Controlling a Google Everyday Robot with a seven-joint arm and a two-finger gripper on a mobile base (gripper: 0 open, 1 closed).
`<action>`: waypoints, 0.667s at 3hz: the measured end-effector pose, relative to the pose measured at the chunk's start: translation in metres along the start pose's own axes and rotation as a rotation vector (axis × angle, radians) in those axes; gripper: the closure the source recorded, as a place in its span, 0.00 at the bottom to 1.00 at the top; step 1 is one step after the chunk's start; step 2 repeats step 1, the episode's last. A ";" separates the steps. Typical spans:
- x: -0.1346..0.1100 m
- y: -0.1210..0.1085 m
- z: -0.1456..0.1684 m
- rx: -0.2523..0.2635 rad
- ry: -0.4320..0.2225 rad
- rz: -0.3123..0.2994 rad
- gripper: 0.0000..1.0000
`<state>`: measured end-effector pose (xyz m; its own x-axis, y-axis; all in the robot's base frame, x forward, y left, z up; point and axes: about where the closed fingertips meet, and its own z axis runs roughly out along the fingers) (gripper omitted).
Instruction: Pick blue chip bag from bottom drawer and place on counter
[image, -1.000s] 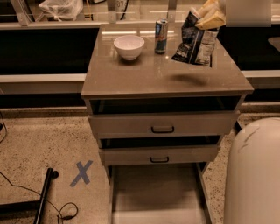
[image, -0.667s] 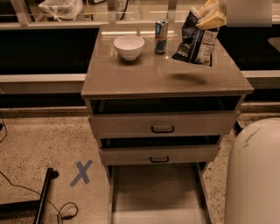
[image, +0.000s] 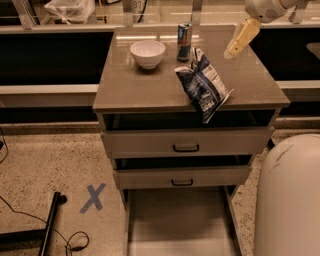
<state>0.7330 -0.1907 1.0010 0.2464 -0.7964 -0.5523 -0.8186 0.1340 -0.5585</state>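
Note:
The blue chip bag (image: 204, 85) lies on the counter (image: 135, 90), right of the middle, with its lower end sticking out over the front edge. My gripper (image: 239, 40) hangs above the counter's back right part, up and to the right of the bag. It is open, empty and not touching the bag. The bottom drawer (image: 180, 220) is pulled out towards me and its tray shows nothing inside.
A white bowl (image: 147, 52) and a slim drink can (image: 184, 34) stand at the back of the counter. The two upper drawers (image: 186, 145) are slightly open. My white body (image: 290, 200) fills the lower right. A blue X (image: 93, 197) and a black stand (image: 50, 230) are on the floor at left.
The gripper held the bag above the counter's back right before. Now the bag lies on the counter near the front edge, and the gripper is clear of it.

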 end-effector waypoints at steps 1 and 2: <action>0.000 0.000 0.000 0.000 0.000 0.000 0.00; 0.000 0.000 0.000 0.000 0.000 0.000 0.00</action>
